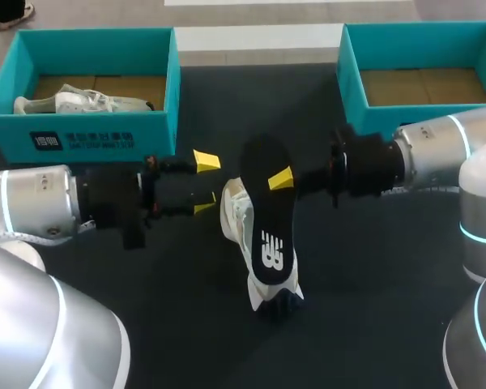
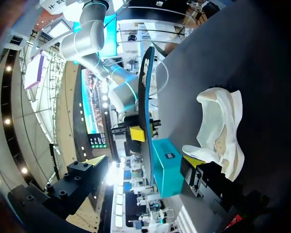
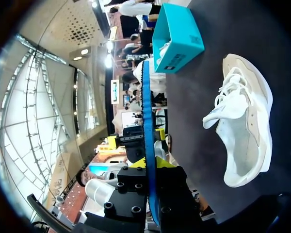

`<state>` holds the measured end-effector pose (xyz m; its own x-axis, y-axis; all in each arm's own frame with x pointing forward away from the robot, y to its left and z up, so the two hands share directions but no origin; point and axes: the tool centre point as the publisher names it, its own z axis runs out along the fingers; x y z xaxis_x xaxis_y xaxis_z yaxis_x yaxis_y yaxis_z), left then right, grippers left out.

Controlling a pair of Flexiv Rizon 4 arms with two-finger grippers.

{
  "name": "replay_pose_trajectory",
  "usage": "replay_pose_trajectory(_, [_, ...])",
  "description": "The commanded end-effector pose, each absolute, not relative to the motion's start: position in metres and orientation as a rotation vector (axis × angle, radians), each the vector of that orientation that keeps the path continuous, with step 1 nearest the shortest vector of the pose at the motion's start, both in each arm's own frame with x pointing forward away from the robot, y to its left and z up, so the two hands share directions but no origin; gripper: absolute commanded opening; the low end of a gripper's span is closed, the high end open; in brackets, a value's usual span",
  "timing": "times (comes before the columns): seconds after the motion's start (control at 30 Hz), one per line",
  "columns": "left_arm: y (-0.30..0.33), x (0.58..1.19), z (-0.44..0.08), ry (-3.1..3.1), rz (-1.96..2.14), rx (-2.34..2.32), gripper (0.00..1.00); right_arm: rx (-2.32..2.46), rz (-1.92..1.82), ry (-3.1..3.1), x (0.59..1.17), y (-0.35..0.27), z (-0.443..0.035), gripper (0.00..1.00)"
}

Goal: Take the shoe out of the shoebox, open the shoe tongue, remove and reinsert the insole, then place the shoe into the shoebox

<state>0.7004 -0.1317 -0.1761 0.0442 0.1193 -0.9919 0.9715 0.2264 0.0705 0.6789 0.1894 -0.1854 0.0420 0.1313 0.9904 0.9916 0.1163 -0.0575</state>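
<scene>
Insole point(image 1: 267, 219) hangs clenched in right gripper point(image 1: 281, 179) over the shoe point(image 1: 236, 217) lying mid-table; left gripper point(image 1: 205, 184) stands released at the shoe's nine o'clock. Best to feed its toe end into the opening while the left steadies the heel.

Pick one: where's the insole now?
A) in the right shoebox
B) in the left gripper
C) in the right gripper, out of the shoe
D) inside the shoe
C: the right gripper is shut on the insole, which is clear of the shoe.
</scene>
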Motion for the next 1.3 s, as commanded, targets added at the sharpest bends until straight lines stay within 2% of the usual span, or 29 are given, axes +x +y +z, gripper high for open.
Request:
replay_pose_trajectory(0.03, [-0.146,0.711,-0.179,1.351,-0.941,1.136,1.00,-1.238,-1.025,-1.315,0.678,0.198,-0.188,0.00])
replay_pose_trajectory(0.1, [-0.150,0.713,-0.178,1.352,-0.940,1.122,0.98,-1.237,-1.026,-1.314,0.678,0.200,-0.189,0.00])
replay_pose_trajectory(0.13, [-0.152,0.714,-0.178,1.353,-0.941,1.117,0.91,-1.235,-1.026,-1.314,0.679,0.201,-0.190,0.00])
replay_pose_trajectory(0.2, [-0.156,0.716,-0.178,1.352,-0.938,1.107,0.84,-1.232,-1.025,-1.313,0.679,0.202,-0.191,0.00])
replay_pose_trajectory(0.23, [-0.157,0.718,-0.178,1.356,-0.941,1.101,0.73,-1.227,-1.025,-1.310,0.679,0.203,-0.192,0.00])
replay_pose_trajectory(0.3, [-0.160,0.719,-0.179,1.359,-0.947,1.091,0.71,-1.224,-1.023,-1.310,0.679,0.204,-0.193,0.00])
replay_pose_trajectory(0.33, [-0.161,0.719,-0.179,1.361,-0.947,1.089,0.65,-1.223,-1.021,-1.310,0.679,0.204,-0.193,0.00])
replay_pose_trajectory(0.4, [-0.162,0.720,-0.179,1.363,-0.948,1.082,0.63,-1.220,-1.020,-1.310,0.679,0.204,-0.193,0.00])
replay_pose_trajectory(0.43, [-0.163,0.721,-0.180,1.366,-0.948,1.083,0.59,-1.219,-1.020,-1.309,0.680,0.204,-0.193,0.00])
replay_pose_trajectory(0.5, [-0.165,0.722,-0.180,1.370,-0.944,1.084,0.61,-1.218,-1.021,-1.308,0.680,0.205,-0.193,0.00])
replay_pose_trajectory(0.63, [-0.168,0.724,-0.183,1.382,-0.942,1.092,0.58,-1.215,-1.020,-1.305,0.680,0.206,-0.195,0.00])
replay_pose_trajectory(0.73, [-0.170,0.724,-0.184,1.387,-0.946,1.090,0.61,-1.215,-1.022,-1.303,0.680,0.206,-0.195,0.00])
replay_pose_trajectory(0.9, [-0.175,0.726,-0.185,1.395,-0.953,1.080,0.56,-1.216,-1.025,-1.300,0.680,0.208,-0.195,0.00])
replay_pose_trajectory(0.97, [-0.176,0.727,-0.186,1.398,-0.953,1.079,0.50,-1.215,-1.025,-1.300,0.680,0.209,-0.195,0.00])
replay_pose_trajectory(1.3, [-0.179,0.726,-0.191,1.422,-0.955,1.074,0.50,-1.210,-1.032,-1.293,0.680,0.215,-0.195,0.00])
